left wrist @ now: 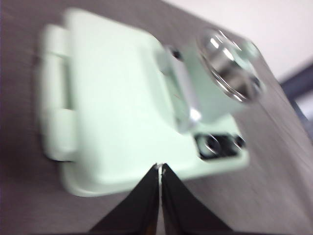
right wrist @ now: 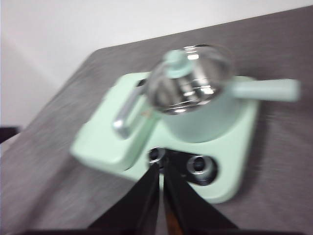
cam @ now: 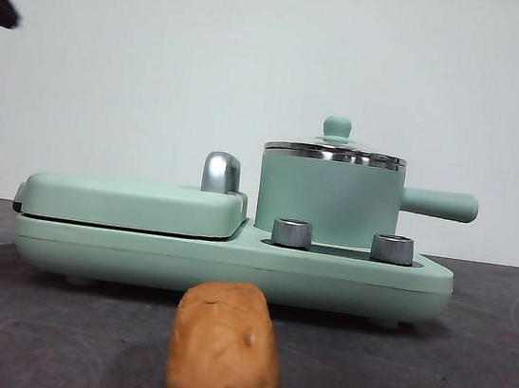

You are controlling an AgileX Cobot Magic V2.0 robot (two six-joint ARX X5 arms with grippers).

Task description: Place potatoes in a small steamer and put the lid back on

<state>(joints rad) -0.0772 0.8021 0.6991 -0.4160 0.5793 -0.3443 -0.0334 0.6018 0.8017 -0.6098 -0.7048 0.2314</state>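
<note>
Front view: potato lying on the dark surface just before the mint-green cooker base, long axis pointing toward the camera, dark spot at the near end. Small steamer seated on the base, handle out to the side, lid on top, so lid probably first. Left tool pressed closed, empty, high off to the left of the griddle cover. Right tool likewise closed on nothing, above the knobs, steamer just beyond; probably the nearer arm for the lid.
</note>
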